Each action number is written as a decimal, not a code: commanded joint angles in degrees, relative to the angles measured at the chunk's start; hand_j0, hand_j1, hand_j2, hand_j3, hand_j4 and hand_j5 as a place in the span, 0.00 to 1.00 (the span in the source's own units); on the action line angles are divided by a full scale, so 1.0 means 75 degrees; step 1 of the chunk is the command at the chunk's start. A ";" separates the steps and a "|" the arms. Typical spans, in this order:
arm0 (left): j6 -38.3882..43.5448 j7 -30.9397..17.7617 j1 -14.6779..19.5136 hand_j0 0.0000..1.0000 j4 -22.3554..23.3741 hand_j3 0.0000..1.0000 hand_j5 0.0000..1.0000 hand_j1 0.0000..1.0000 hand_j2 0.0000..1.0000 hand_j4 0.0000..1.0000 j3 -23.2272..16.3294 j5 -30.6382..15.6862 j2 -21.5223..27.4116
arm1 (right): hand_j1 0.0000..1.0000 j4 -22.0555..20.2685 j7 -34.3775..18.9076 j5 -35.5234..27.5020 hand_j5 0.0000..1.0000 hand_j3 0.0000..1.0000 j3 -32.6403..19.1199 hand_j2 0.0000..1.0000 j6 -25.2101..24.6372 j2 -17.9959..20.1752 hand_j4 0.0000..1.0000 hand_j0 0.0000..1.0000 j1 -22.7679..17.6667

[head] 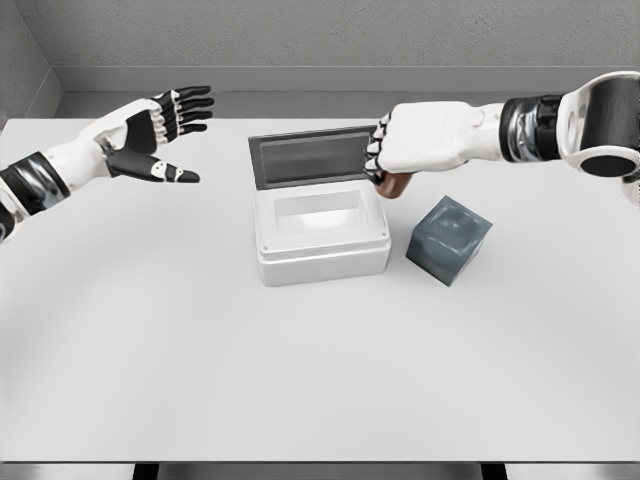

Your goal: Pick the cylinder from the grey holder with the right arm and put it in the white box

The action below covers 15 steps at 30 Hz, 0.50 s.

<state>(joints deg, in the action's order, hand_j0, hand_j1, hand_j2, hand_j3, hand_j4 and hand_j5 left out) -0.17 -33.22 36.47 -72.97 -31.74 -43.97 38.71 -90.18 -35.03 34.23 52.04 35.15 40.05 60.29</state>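
My right hand (pixel 385 165) reaches in from the right and is curled around a brown cylinder (pixel 395 186), whose lower end shows below the fingers. It hovers just past the right rim of the white box (pixel 320 255), beside the box's raised grey lid (pixel 310 157). The grey holder (pixel 449 239), a dark cube, sits on the table right of the box and below the hand, with nothing in it. My left hand (pixel 165 130) floats at the far left, fingers spread, holding nothing.
The white table (pixel 300 380) stretches wide in front of the box. A grey wall runs along the far edge. The open lid stands upright behind the box opening.
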 commanded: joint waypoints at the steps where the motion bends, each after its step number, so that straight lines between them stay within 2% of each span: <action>1: 0.0000 0.0000 0.0000 1.00 0.0003 1.00 1.00 1.00 1.00 1.00 0.0024 -0.0044 0.0031 | 0.50 0.0187 0.0004 0.0053 0.50 0.50 0.0010 0.50 -0.0020 -0.0184 0.50 0.50 -0.0012; 3: 0.0000 0.0000 0.0000 1.00 -0.0009 1.00 1.00 1.00 1.00 1.00 0.0024 -0.0044 0.0019 | 0.50 0.0340 0.0004 0.0123 0.50 0.50 0.0022 0.50 -0.0020 -0.0313 0.50 0.50 -0.0012; 8: 0.0000 0.0000 -0.0012 1.00 0.0003 1.00 1.00 1.00 1.00 1.00 0.0060 -0.0033 0.0019 | 0.50 0.0293 0.0004 0.0123 0.50 0.50 0.0022 0.50 -0.0020 -0.0453 0.50 0.50 0.0000; 15: 0.0000 0.0000 -0.0023 1.00 0.0003 1.00 1.00 1.00 1.00 1.00 0.0060 -0.0033 0.0007 | 0.50 -0.0129 0.0004 0.0112 0.50 0.50 0.0034 0.50 -0.0020 -0.0512 0.50 0.50 -0.0023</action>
<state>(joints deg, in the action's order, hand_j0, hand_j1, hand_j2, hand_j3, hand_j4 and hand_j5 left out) -0.18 -33.22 36.30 -72.92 -31.34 -43.88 38.79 -90.24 -35.02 35.22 52.31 35.14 36.42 60.12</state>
